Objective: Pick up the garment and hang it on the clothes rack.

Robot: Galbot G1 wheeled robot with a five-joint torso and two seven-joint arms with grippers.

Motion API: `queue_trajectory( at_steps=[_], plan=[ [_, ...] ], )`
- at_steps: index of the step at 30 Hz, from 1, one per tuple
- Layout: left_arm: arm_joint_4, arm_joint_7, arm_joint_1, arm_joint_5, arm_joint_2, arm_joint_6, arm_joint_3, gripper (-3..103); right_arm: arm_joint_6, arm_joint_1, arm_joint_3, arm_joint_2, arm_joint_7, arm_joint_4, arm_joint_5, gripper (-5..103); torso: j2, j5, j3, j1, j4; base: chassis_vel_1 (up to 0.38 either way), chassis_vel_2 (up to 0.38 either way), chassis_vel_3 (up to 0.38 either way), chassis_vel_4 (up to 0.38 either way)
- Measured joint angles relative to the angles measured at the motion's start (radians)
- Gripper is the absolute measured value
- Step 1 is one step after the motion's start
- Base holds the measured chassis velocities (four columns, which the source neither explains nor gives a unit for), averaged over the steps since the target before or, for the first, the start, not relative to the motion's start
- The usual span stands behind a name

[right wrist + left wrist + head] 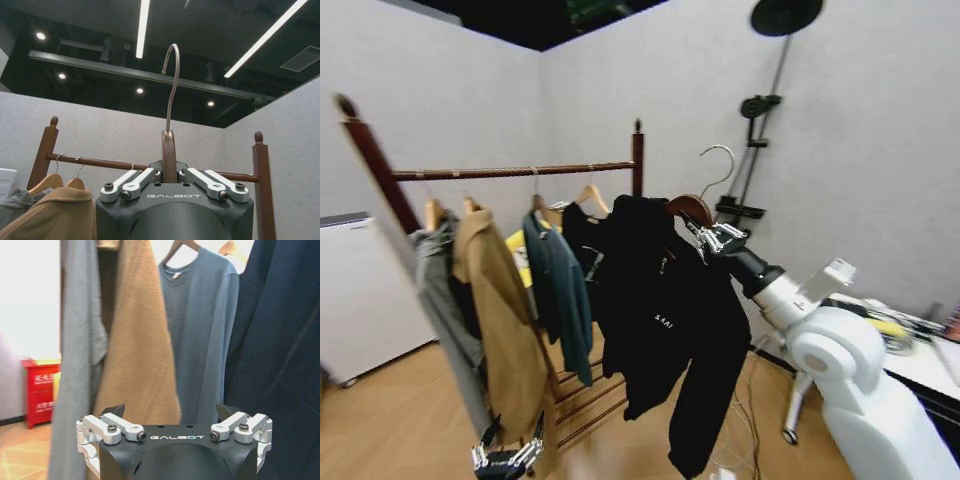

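The garment (665, 320) is hanging free in the air, just in front of the clothes rack (520, 171), on a hanger (169, 150). The right gripper (712, 238) is clamping the hanger's neck, keeping the hook (171, 80) upright and clear for the rod. The left gripper (507, 458) is waiting low beside the tan coat (505, 320), fingers spread and empty.

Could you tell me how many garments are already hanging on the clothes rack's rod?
At least 4 on the clothes rack: grey garment, tan coat, teal-blue jacket, black top. Others may hide behind the held black garment.
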Motion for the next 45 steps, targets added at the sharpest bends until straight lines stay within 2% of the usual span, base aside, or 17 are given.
queue_trajectory(
  at_steps=[3,5,8,18,32,38,41,42,45],
  plan=[
    [0.000,0.000,0.000,0.000,0.000,0.000,0.000,100,0.005,0.052,-0.051,0.012,0.000,-0.069,-0.034,10,0.000,0.0001,0.000,0.000,0.0000,0.068,0.063,0.042,0.051],
    [0.000,0.000,0.000,0.000,0.000,0.000,0.000,100,0.019,0.108,-0.105,0.026,-0.007,-0.156,-0.107,10,0.000,0.0000,0.000,0.000,-0.0005,0.000,0.000,0.000,0.000],
    [0.000,0.000,0.000,0.000,0.000,0.000,0.000,100,0.024,0.158,-0.164,0.044,-0.008,-0.225,-0.135,10,0.000,0.0001,0.000,0.000,-0.0006,0.000,0.000,0.000,0.000],
    [0.000,0.000,0.000,0.000,0.000,0.000,0.000,100,0.014,0.218,-0.270,0.107,-0.007,-0.300,-0.146,10,0.000,0.0000,0.000,0.000,-0.0004,0.000,0.000,0.000,0.000],
    [0.000,0.000,0.000,0.000,0.000,0.000,0.000,100,0.015,0.297,-0.319,0.158,-0.017,-0.366,-0.134,10,0.000,0.0000,0.000,0.000,-0.0004,-0.038,0.041,0.038,-0.041],
    [0.000,0.000,0.000,0.000,0.000,0.000,0.000,100,0.002,0.357,-0.344,0.193,0.013,-0.393,-0.120,10,0.000,0.0001,0.000,0.000,0.0002,-0.170,0.198,0.202,-0.185],
    [0.000,0.000,0.000,0.000,0.000,0.000,0.000,100,-0.006,0.363,-0.351,0.206,0.032,-0.393,-0.103,10,0.000,0.0001,0.000,0.000,-0.0001,-0.239,0.231,0.237,-0.230],
    [0.000,0.000,0.000,0.000,0.000,0.000,0.000,100,-0.015,0.366,-0.356,0.219,0.041,-0.394,-0.099,10,0.000,0.0000,0.000,0.001,-0.0011,-0.183,0.144,0.238,-0.215],
    [0.000,0.000,0.000,0.000,0.000,0.000,0.000,100,-0.024,0.381,-0.362,0.238,0.044,-0.407,-0.101,10,-0.001,0.0002,0.001,0.002,-0.0009,-0.160,0.146,0.167,-0.177]
  ],
)
